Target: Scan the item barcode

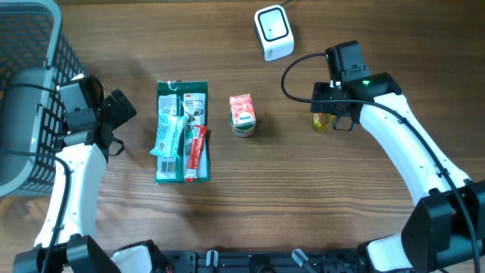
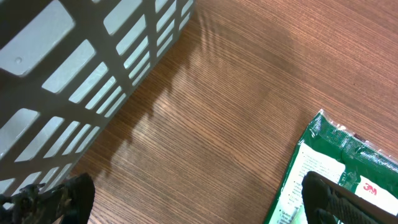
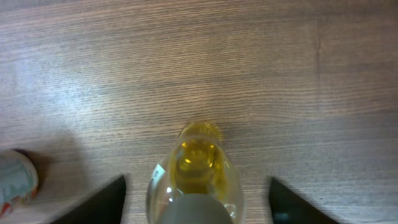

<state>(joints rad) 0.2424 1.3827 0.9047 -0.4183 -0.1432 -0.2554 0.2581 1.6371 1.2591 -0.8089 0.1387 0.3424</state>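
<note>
A small clear bottle of yellow liquid [image 3: 198, 174] stands upright on the wooden table, seen from above with its grey cap nearest the camera. My right gripper [image 3: 198, 205] is open around it, a dark fingertip [image 3: 109, 202] on each side with bare wood showing between finger and glass. From overhead the bottle [image 1: 323, 121] peeks out below the right wrist. The white barcode scanner [image 1: 273, 32] sits at the back of the table, left of that arm. My left gripper [image 2: 199, 199] stands wide open over bare wood near the basket, holding nothing.
A green packet [image 1: 182, 130] with a pale blue sachet and a red tube [image 1: 196, 154] on it lies left of centre. A small red-and-white carton [image 1: 242, 115] stands mid-table. A grey mesh basket [image 1: 30, 83] fills the far left.
</note>
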